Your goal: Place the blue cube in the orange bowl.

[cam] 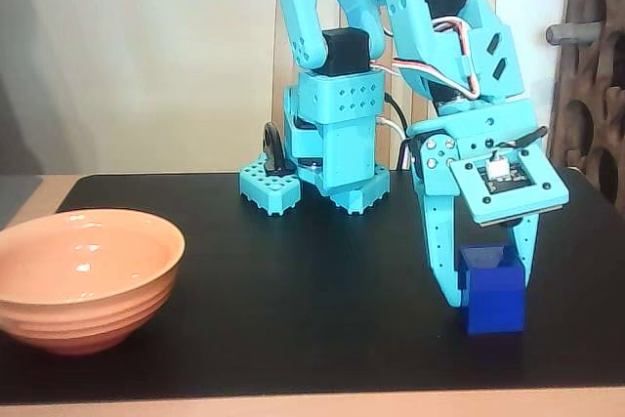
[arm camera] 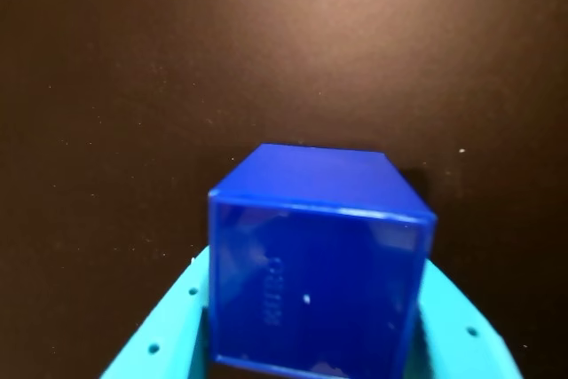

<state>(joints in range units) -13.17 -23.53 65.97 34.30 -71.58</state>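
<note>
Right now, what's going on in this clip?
A light-blue robot arm has its gripper lowered around the blue cube, which sits on the black table at the right of the fixed view. The wrist view shows the cube between the two fingers, one on each side; whether they are squeezing it cannot be told. The cube looks still grounded. The orange bowl waits empty at the far left, well apart from the cube.
</note>
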